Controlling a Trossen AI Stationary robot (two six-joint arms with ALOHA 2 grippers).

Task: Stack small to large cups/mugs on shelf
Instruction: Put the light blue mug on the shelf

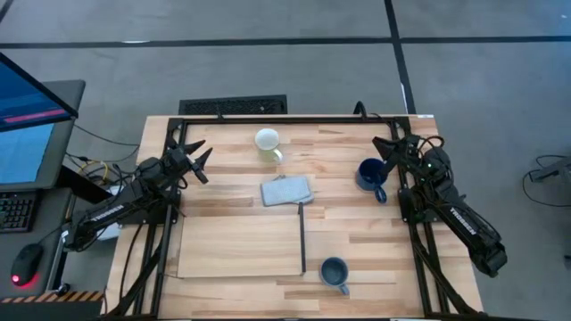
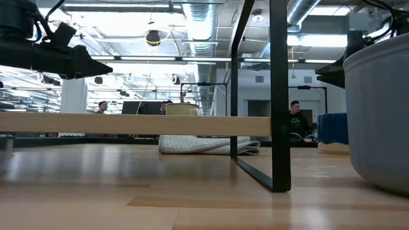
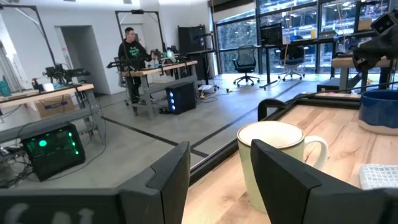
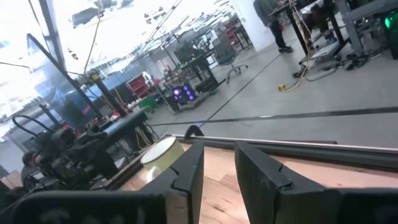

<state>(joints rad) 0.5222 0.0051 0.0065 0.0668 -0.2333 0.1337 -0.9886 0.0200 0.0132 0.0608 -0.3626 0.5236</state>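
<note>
The cream-white mug (image 1: 268,141) stands upright at the table's far middle; it also shows in the left wrist view (image 3: 273,158). The dark navy mug (image 1: 370,174) stands at the right. The small grey-blue mug (image 1: 335,272) stands near the front edge, and shows close in the low view (image 2: 377,115). The pale plywood shelf (image 1: 236,245) with its black strip (image 1: 302,239) lies front of centre; in the low view its edge (image 2: 128,124) shows raised on a black leg. My left gripper (image 1: 202,159) is open, left of the cream mug. My right gripper (image 1: 385,145) is open, just beyond the navy mug.
A grey folded cloth (image 1: 287,190) lies between the cream mug and the shelf. A black frame (image 1: 294,119) runs round the table's edges. A monitor, keyboard and mouse (image 1: 27,263) stand off the table's left. People show in the room behind the table.
</note>
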